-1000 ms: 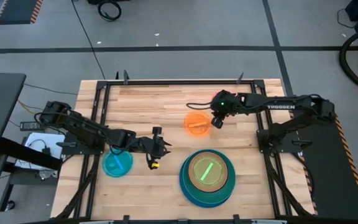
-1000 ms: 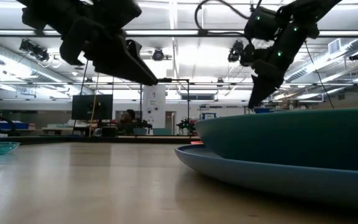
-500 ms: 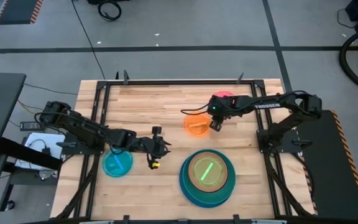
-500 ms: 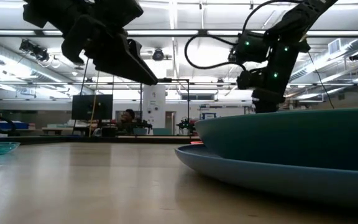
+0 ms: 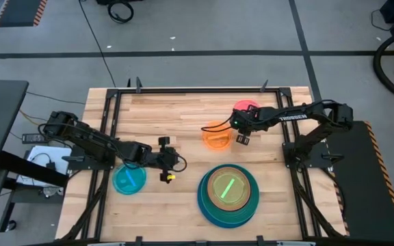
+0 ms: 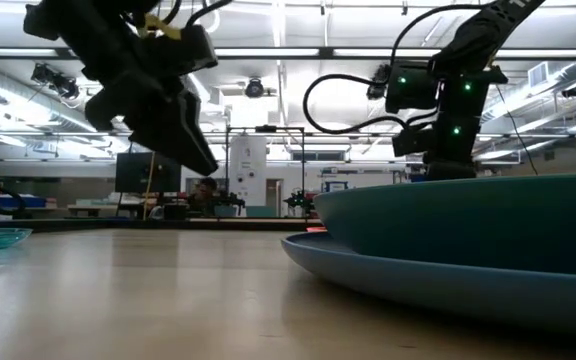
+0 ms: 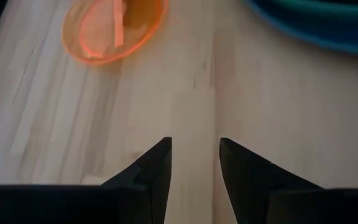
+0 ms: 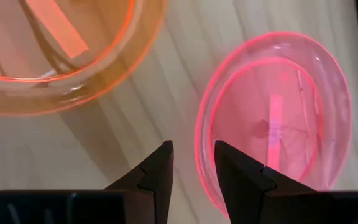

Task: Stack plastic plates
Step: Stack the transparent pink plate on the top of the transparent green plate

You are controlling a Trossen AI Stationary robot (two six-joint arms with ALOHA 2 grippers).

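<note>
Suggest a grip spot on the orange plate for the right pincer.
Probably the raised rim of the orange plate on the side facing the right pincer: it lies flat on the table, so only the thin edge gives purchase. Come down from above, one finger inside the rim, one outside. The pink plate lies close beside that edge, apart from it, so keep the fingers narrow.

Grey taped floor [image 5: 183,34], ceiling strip lights [image 6: 298,52], wooden table [image 5: 176,116]

Right gripper [image 8: 193,163], fingers slightly apart, hovers between orange plate [image 8: 61,68] and pink plate [image 8: 278,118] on wooden desk [image 8: 166,99]
</note>
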